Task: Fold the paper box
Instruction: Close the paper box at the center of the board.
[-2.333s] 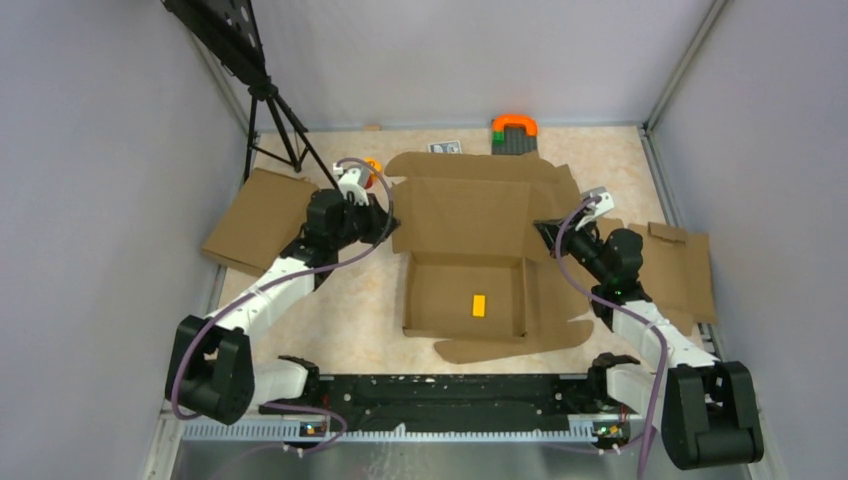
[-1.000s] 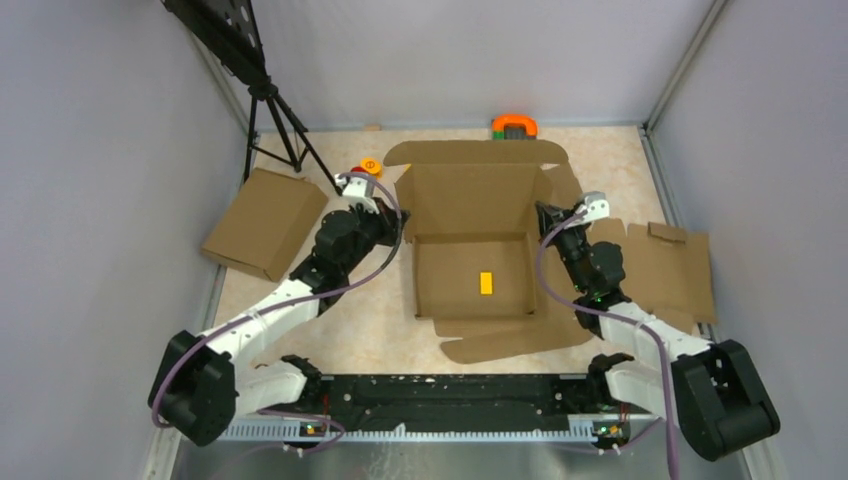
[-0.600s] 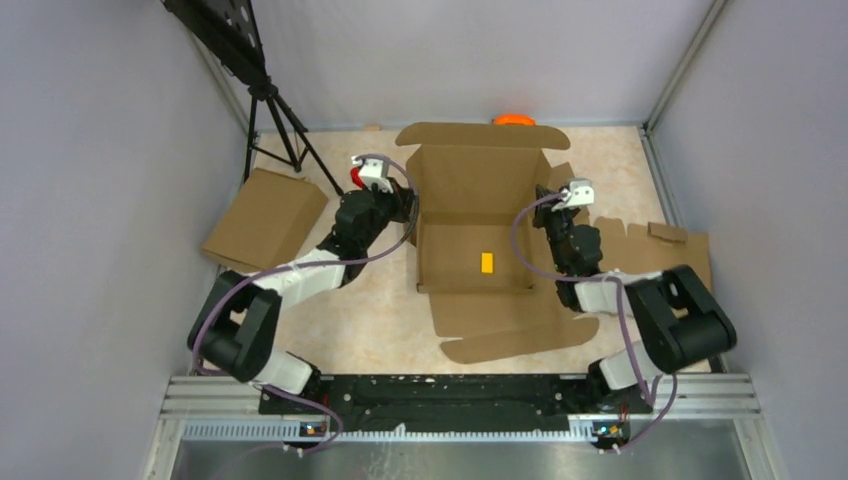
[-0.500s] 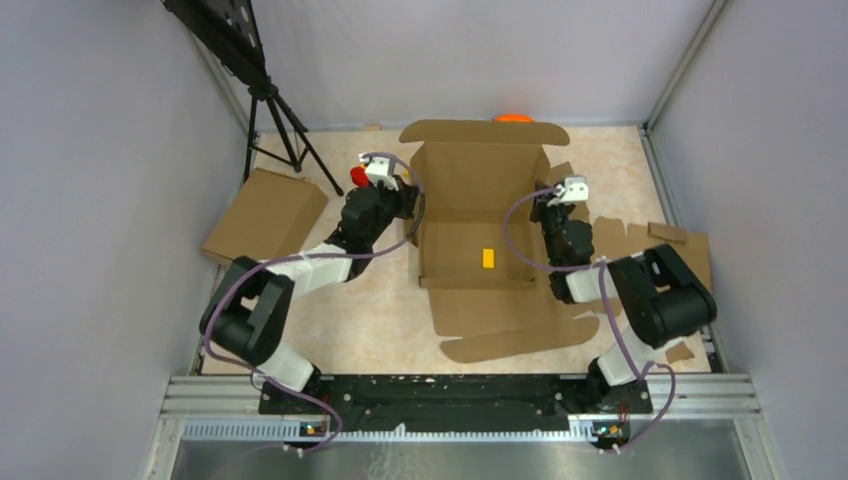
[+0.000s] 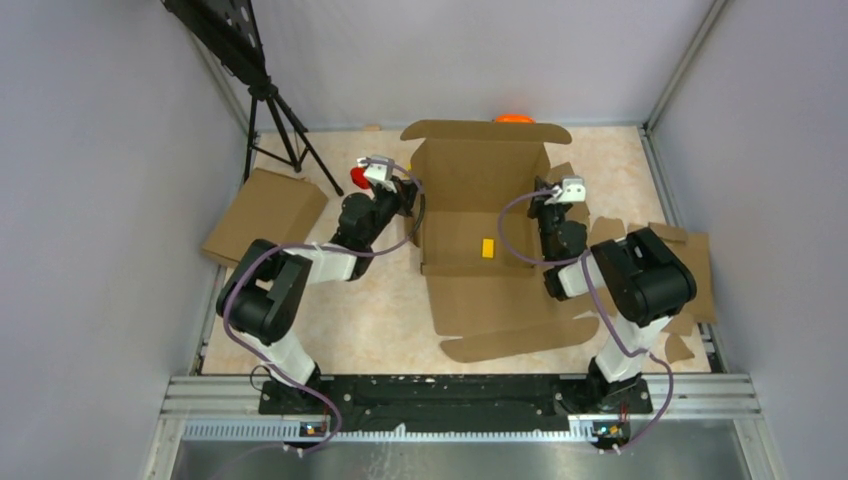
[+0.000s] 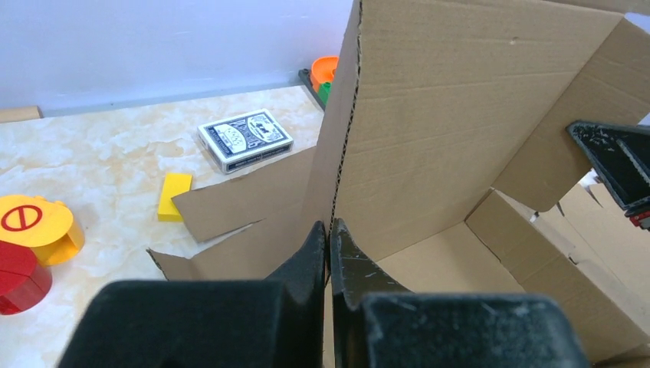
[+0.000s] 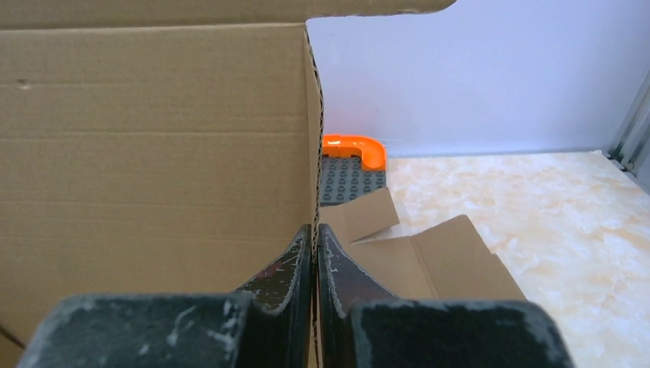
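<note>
Currently left pincer (image 6: 328,230) clamps paper box (image 5: 480,190) upright left edge; right pincer (image 7: 315,234) clamps right edge; card deck (image 6: 245,140) beyond.

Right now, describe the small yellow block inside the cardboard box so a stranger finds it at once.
Find the large brown corrugated cardboard box half-folded at the marbled table's centre. On its flat floor lies a small yellow rectangular block. It alone sits inside the walls; the other yellow block lies outside, by the blue-patterned card pack.

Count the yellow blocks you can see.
2. One block lies inside the box; another lies on the table near the card deck. The box's raised wall may hide more.
</note>
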Motion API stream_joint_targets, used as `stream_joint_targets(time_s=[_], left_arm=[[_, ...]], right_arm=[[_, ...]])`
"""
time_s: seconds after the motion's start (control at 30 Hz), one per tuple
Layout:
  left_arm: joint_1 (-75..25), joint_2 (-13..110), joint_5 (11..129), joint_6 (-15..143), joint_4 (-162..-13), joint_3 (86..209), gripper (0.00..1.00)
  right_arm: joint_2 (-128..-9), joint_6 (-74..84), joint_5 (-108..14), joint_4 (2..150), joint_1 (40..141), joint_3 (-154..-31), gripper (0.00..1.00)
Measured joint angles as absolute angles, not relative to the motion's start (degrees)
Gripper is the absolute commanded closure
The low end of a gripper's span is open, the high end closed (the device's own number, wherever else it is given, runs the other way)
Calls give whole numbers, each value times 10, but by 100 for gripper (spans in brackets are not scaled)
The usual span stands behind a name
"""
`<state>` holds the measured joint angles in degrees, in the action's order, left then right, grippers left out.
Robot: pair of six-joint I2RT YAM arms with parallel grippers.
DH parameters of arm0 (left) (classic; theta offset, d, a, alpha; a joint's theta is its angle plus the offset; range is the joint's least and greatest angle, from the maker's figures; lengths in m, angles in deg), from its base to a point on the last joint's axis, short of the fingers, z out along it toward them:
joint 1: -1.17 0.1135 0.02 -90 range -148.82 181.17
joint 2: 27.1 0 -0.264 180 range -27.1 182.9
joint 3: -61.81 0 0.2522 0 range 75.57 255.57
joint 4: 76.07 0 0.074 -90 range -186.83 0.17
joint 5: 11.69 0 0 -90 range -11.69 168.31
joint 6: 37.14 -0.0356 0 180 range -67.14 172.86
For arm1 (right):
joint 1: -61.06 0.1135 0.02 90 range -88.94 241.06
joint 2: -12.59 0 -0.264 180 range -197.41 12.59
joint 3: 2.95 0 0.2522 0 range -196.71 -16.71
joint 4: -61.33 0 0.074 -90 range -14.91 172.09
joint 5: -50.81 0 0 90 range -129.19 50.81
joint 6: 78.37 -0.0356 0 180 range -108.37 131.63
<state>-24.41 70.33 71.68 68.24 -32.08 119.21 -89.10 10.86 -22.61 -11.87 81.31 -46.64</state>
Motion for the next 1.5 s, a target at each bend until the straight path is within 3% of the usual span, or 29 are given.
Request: stream_joint_targets(time_s=[0.2,0.33,0.5,0.8,1.17,1.4,1.47,1.5], left_arm=[[-244,703,704,694,-279,1159,100],[-248,703,704,697,-275,1150,100],[-255,701,704,697,-268,1139,100],[-281,671,749,715,-291,1122,94],[-320,651,826,740,-324,1115,93],[-341,650,846,740,-312,1088,93],[-344,650,846,740,-314,1080,93],[-346,650,846,740,-317,1076,93]], right_arm=[[-883,105,-217,-135,833,-425,84],[-860,99,-209,-120,840,-414,83],[-812,89,-201,-82,842,-392,97],[-770,57,-197,-29,842,-375,99],[-719,28,-193,50,847,-373,94],[-690,4,-203,87,856,-353,78],[-684,-1,-207,103,860,-349,82],[-680,-2,-208,111,860,-348,88]])
